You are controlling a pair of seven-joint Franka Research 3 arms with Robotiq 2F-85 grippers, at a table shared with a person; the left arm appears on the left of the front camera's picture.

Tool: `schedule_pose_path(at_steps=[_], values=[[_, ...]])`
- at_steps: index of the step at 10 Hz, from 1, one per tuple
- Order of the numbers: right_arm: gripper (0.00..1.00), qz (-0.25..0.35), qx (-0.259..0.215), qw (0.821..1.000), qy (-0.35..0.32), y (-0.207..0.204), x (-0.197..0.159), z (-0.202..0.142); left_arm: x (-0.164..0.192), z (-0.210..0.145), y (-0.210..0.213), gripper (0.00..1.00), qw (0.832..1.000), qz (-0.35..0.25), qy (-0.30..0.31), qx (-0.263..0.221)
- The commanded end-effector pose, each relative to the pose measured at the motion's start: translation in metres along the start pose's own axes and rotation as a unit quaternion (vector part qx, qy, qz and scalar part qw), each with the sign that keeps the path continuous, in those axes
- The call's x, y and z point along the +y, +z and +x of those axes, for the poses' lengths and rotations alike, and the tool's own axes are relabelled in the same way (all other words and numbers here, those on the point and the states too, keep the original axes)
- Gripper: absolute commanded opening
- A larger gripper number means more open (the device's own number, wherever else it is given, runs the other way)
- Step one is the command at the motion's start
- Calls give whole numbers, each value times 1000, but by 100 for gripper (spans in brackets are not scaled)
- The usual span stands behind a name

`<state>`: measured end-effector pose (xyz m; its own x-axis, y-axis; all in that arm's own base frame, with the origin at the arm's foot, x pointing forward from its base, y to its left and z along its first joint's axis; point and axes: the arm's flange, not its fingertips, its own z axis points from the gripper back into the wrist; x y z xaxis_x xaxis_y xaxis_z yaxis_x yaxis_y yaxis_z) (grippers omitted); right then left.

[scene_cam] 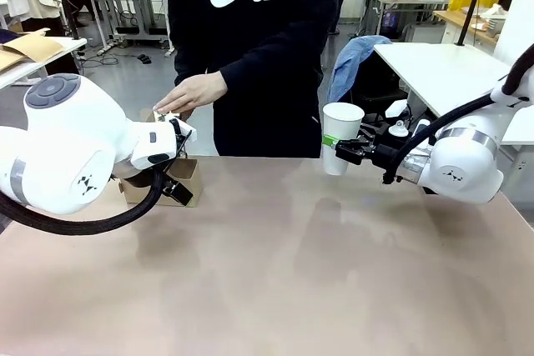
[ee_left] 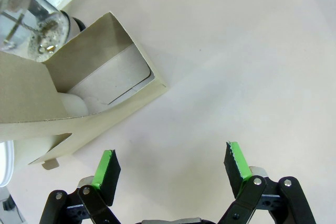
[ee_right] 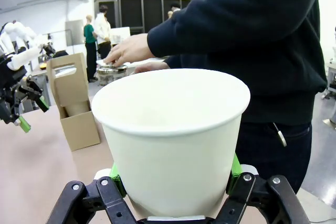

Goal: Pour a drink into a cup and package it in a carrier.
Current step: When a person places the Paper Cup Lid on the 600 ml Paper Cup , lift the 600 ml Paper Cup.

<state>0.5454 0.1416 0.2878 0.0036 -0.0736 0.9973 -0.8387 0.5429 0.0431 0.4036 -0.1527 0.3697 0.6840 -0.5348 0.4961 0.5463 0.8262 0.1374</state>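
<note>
Right wrist view: plain white open-topped paper cup [ee_right: 170, 140] upright, clamped in right claw [ee_right: 176, 171]; left claw [ee_left: 172, 165] apart.

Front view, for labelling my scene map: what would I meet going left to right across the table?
Left arm → carrier → cup → right arm.

The tall white paper cup [ee_right: 170, 145] looks smooth and matt. The low brown cardboard carrier [ee_left: 31, 98] is dull and fibrous-edged. The clear cylindrical jar [ee_left: 26, 19] gleams glossy. The beige tabletop [scene_cam: 292, 273] is matt.
</note>
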Motion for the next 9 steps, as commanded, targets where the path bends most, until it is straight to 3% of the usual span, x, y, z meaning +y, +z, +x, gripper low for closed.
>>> schedule_pose_path(at_steps=[1, 9], values=[[81, -1, 1, 1000, 4, -1, 2, 6, 1, 0, 1, 100, 1000, -1, 1, -1], [81, -1, 1, 1000, 4, -1, 2, 6, 1, 0, 1, 100, 1000, -1, 1, -1]])
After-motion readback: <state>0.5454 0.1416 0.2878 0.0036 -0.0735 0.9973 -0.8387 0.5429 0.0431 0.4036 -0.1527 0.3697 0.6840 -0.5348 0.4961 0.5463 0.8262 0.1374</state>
